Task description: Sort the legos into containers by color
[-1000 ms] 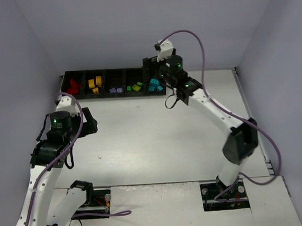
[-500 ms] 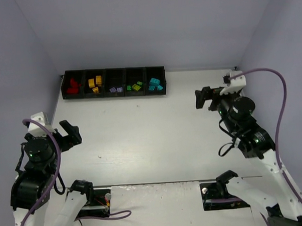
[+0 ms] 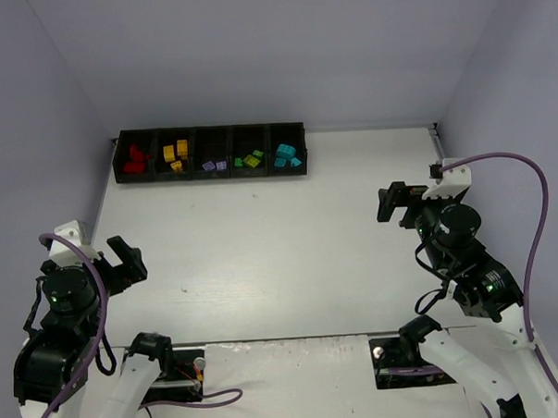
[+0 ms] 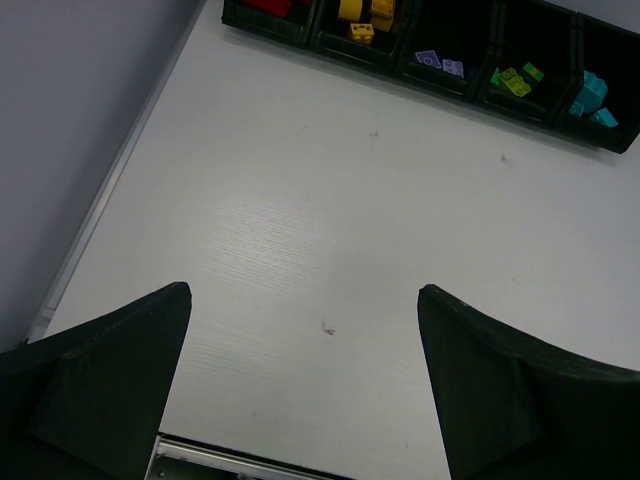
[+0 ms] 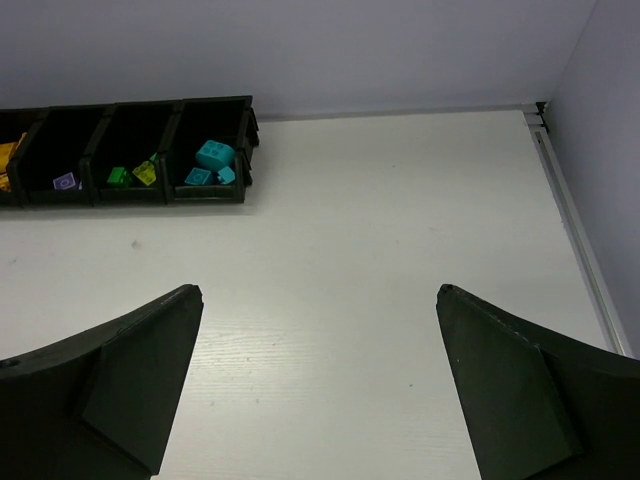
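Note:
The long black tray (image 3: 213,174) stands at the back left of the table. Its five compartments hold red bricks (image 3: 134,160), yellow bricks (image 3: 175,156), lilac bricks (image 3: 214,165), green bricks (image 3: 251,159) and cyan bricks (image 3: 286,156). The tray also shows in the left wrist view (image 4: 470,90) and the right wrist view (image 5: 210,190). My left gripper (image 3: 124,262) is open and empty near the front left. My right gripper (image 3: 394,202) is open and empty at the right side. Both are far from the tray. No loose brick shows on the table.
Grey walls close the table at the back and both sides. A metal rail (image 3: 441,156) runs along the table's right edge. The arm bases (image 3: 175,366) sit at the near edge.
My right arm has pulled away from the cyan compartment to the right side of the table. My left arm has shifted a little further toward the front left. Both grippers are empty.

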Controlling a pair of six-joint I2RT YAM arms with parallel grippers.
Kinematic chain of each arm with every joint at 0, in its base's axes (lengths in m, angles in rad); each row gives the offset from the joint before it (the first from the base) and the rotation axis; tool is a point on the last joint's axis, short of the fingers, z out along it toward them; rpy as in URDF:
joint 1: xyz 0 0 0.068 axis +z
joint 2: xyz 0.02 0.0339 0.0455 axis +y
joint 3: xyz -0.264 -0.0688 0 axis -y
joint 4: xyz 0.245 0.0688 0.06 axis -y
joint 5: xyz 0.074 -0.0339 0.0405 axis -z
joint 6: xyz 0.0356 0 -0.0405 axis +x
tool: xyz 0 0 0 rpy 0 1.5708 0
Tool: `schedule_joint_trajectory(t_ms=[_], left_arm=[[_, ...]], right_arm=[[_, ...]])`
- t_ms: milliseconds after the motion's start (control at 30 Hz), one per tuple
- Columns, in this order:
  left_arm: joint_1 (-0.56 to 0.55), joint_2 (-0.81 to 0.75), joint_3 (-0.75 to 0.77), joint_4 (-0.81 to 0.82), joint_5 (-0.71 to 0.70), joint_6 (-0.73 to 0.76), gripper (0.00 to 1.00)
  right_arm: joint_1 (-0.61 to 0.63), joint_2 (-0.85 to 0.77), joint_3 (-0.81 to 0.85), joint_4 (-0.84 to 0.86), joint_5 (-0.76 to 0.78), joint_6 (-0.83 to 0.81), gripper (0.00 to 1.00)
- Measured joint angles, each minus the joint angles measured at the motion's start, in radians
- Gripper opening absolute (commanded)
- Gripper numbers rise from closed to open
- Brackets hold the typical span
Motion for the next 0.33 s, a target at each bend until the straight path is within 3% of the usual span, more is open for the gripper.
schedule_joint_trajectory(t_ms=[333], left_arm=[[0.000, 0.004, 0.001, -0.009, 0.026, -0.007, 0.89]], right_arm=[[0.000, 0.003, 0.000, -0.016, 0.007, 0.012, 1.00]])
